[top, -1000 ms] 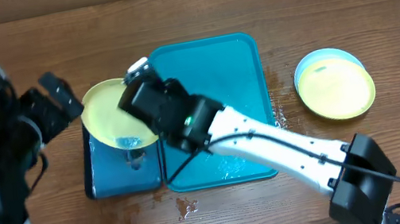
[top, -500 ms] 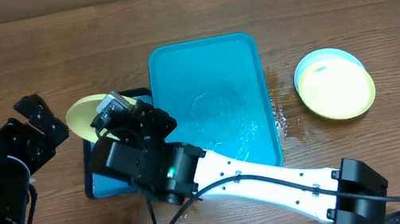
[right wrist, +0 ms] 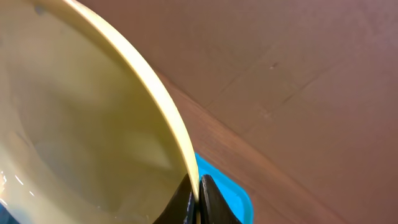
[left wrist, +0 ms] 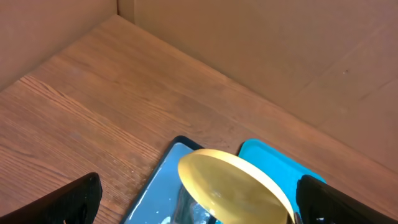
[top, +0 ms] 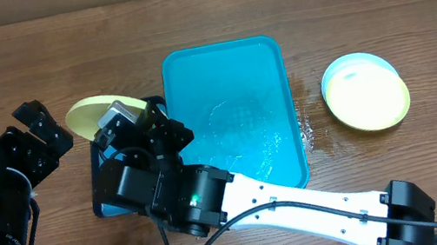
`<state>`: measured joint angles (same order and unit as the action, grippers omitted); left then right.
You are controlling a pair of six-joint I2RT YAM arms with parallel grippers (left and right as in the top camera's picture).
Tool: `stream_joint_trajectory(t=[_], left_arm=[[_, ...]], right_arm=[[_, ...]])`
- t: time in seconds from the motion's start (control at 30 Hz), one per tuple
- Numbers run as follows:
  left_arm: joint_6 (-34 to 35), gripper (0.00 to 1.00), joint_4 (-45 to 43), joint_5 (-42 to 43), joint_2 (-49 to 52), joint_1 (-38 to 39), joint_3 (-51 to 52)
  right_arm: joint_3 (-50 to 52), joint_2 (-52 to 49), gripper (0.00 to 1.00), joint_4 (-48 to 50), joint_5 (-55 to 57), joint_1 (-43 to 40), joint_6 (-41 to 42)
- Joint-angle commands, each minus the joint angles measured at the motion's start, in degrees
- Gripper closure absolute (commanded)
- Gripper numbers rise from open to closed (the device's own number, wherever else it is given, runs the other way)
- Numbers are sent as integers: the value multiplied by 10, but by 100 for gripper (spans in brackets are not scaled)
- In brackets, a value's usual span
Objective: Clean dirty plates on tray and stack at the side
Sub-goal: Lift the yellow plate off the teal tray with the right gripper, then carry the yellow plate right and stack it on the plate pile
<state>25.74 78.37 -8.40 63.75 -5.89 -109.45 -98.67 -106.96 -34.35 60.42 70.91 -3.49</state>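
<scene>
My right gripper (top: 132, 119) is shut on the rim of a lime-green plate (top: 83, 114) and holds it tilted on edge above the left end of a small black-rimmed blue tray (top: 107, 198). In the right wrist view the fingers (right wrist: 198, 200) pinch the plate's rim (right wrist: 93, 124). My left gripper (top: 49, 136) is open and empty, just left of the plate; its view shows the plate (left wrist: 230, 186) between its spread fingers (left wrist: 74, 202). The turquoise tray (top: 229, 77) holds only water. Two plates, lime-green on light-blue (top: 365, 95), are stacked at the right.
The small tray (left wrist: 158, 186) holds water under the plate. The turquoise tray's corner (left wrist: 264, 155) shows beyond it. Water drops (top: 204, 225) lie on the wooden table near the front. A cardboard wall (left wrist: 261, 43) stands behind the table.
The right arm has swung left and tipped the plate from a flatter tilt over the small tray to standing on edge. My left gripper has drawn back to the left.
</scene>
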Motion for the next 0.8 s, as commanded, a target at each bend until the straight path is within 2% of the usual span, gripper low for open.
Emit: stream_joint_trajectory(t=[0.0, 0.63, 0.77], left_arm=[[15, 0, -3, -5, -1, -1, -7], [17, 0, -9, 5, -1, -1, -7], [17, 0, -9, 5, -1, -1, -7]], right_arm=[[-8, 27, 96, 5, 19, 2, -3], [-8, 27, 96, 9, 10, 2, -12], [-6, 27, 96, 7, -38, -11, 28]])
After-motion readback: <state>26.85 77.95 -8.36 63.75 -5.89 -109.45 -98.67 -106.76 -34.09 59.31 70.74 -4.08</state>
